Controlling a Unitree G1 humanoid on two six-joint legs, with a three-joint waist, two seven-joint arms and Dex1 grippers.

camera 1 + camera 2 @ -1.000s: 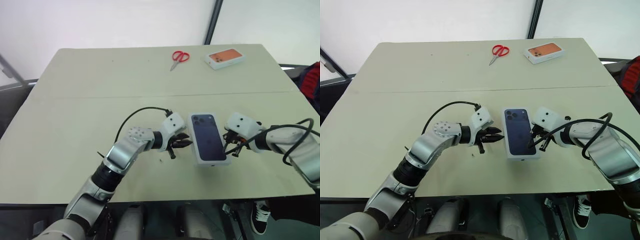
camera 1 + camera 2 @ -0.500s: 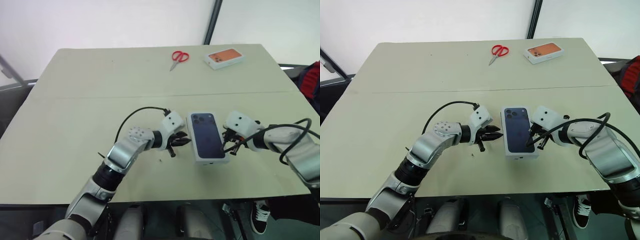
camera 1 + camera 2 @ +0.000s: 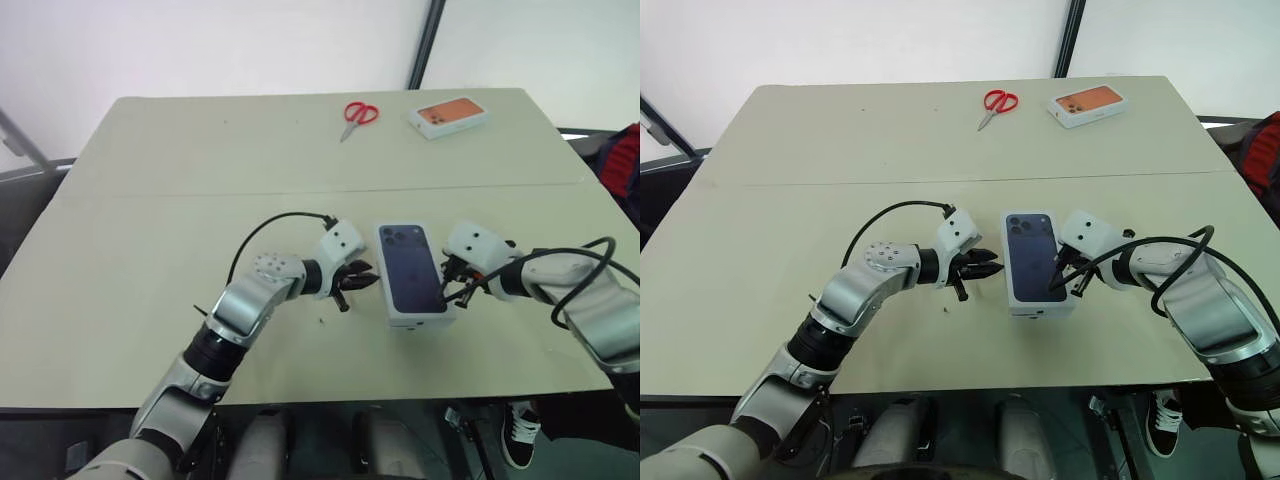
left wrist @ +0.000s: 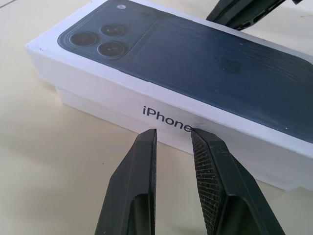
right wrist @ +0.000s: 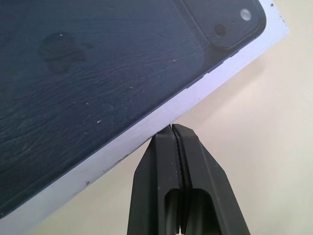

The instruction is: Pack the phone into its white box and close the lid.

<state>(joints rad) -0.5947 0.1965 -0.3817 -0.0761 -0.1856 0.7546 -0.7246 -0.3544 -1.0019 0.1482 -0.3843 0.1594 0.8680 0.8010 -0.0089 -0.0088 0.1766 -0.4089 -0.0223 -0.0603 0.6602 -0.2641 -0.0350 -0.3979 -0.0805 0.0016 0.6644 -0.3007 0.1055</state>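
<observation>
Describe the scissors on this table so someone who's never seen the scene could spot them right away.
Start with the pale table and look to its far edge, away from the robot. The scissors lie flat there, just left of the orange-topped box. Their bright red handles make them the only red thing on the tabletop, well apart from the not quite closed white phone box near the robot.

Bright, even, diffuse light; soft faint shadows on the table; sharp views throughout.
</observation>
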